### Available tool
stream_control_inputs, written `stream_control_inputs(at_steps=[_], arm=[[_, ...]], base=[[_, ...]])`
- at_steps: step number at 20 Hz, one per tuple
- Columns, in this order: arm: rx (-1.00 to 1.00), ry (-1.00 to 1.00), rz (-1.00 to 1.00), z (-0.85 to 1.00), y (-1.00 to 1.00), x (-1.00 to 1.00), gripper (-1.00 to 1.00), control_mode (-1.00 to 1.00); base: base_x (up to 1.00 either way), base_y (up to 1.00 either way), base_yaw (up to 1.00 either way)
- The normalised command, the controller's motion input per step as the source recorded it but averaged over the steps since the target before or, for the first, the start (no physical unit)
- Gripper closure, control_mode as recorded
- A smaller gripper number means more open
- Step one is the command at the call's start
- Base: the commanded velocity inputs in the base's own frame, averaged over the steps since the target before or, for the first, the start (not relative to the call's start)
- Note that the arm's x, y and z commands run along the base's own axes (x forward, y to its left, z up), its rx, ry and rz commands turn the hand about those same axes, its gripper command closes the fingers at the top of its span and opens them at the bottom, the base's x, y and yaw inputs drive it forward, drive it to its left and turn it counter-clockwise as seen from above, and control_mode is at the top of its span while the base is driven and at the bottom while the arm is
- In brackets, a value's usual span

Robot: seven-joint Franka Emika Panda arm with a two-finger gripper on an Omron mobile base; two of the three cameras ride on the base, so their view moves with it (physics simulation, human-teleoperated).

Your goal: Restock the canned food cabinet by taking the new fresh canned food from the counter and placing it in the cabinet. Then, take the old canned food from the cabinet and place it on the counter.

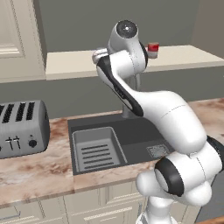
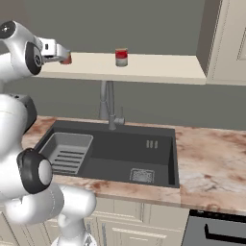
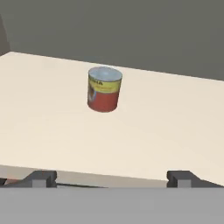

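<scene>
Fingertips (image 3: 41, 177) of the gripper (image 3: 112, 179) rise nearest to us in the hand view. They stand wide apart with nothing between them, at the front edge of the cream shelf board. Ahead of them, well clear of both tips, the old canned food (image 3: 104, 89) stands upright on the board, and we see its yellowish-green label band and greyish top. Behind it runs the grey back wall (image 3: 131, 30).

From the base cameras, the counter (image 1: 35, 175) lies closest to us, above cream drawers. The dark sink (image 1: 87, 120) is set into it, with a grey rack (image 1: 96, 151) in its left half. A toaster (image 1: 22, 127) sits on the stone to the left of the sink, and a faucet (image 2: 108, 103) rises behind the basin. Above and beyond, the canned food cabinet (image 2: 158, 67) holds the new fresh canned food (image 2: 121, 57), upright on the shelf and well to the right of the hand. In the right base view a patch of red shows just beside the hand, and it is the old canned food.
</scene>
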Motion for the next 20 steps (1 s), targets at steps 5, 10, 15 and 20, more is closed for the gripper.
stream_control_inputs(at_steps=[5, 10, 15, 20], arm=[[0.05, 0.01, -0.01, 0.0, 0.0, 0.28, -1.0, -1.0], [0.06, 0.0, -0.02, -0.03, 0.0, 0.28, -1.0, -1.0], [0.03, 0.0, -0.03, -0.05, 0.0, 0.25, -1.0, -1.0], [0.01, 0.0, -0.04, -0.09, 0.0, 0.22, -1.0, -1.0]], base=[[0.0, 0.0, 0.0], [0.0, 0.0, 0.0], [0.0, 0.0, 0.0], [0.0, 0.0, 0.0]])
